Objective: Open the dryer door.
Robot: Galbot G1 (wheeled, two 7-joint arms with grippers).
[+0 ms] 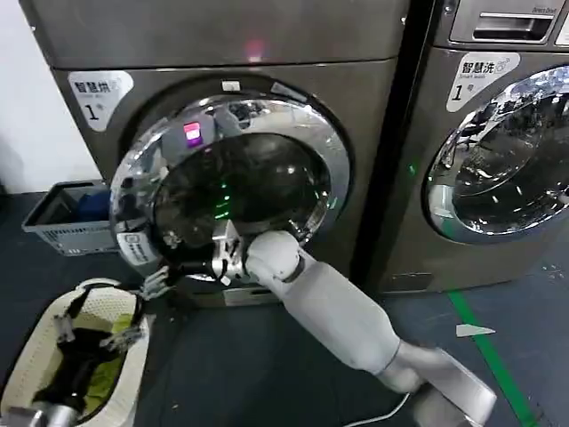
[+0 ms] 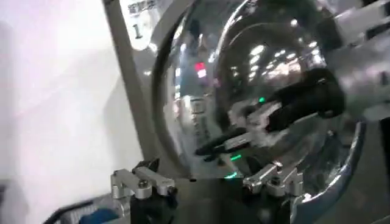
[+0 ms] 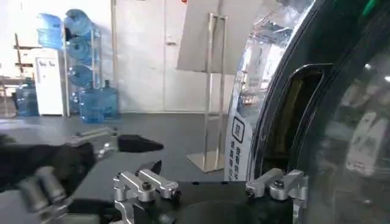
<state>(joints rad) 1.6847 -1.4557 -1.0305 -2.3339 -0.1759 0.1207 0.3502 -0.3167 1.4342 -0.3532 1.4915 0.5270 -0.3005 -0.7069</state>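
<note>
Right tool (image 1: 158,280) reaches the dryer door (image 1: 231,182) above dark floor (image 1: 222,365).

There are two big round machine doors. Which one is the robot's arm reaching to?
The left machine's door, beside the grey basket. The right gripper is at its lower left rim. The right-hand machine's door has nothing near it.

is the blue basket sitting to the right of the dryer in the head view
No, the blue basket sits on the floor at the left side of the dryer, against the white wall.
</note>
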